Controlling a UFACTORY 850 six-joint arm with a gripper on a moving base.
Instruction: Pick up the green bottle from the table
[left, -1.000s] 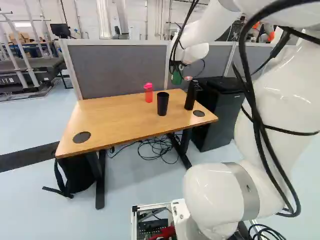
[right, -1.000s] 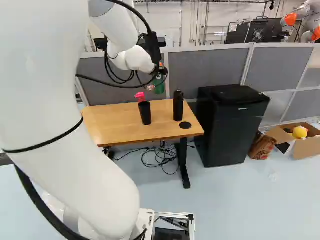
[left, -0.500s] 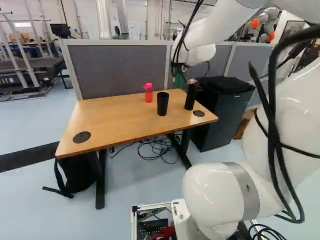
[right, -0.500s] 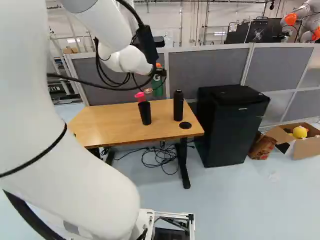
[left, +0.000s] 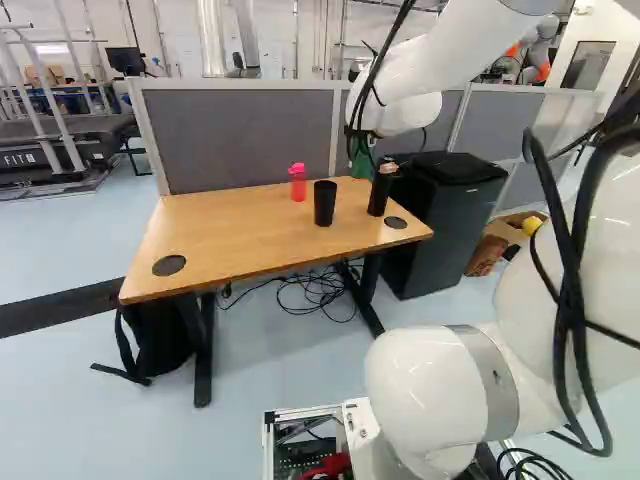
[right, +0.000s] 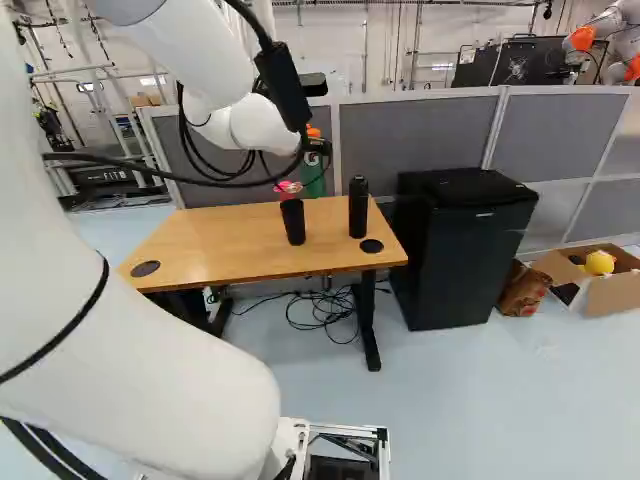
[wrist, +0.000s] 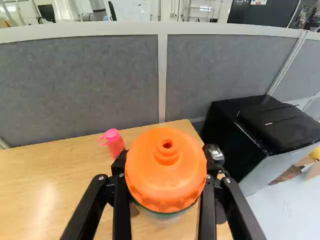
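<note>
Black two-finger gripper (wrist: 165, 172) has the green cylindrical plastic bottle (right: 314, 180) pinched above the tan wooden table (left: 240, 230). Probably slick, slightly squishy; I'd grab below its orange cap (wrist: 164, 152).

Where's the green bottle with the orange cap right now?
The green bottle is held between the black jaws; the right base view shows it above the gap between the black cup and tall black bottle.

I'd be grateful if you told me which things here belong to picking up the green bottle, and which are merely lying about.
Part of the job:
- green bottle, held above the table
- gripper, shut on it

Just lying about:
- pink bottle
- black cup
- black bottle
- backpack
- cables on the floor
- cardboard box
</note>
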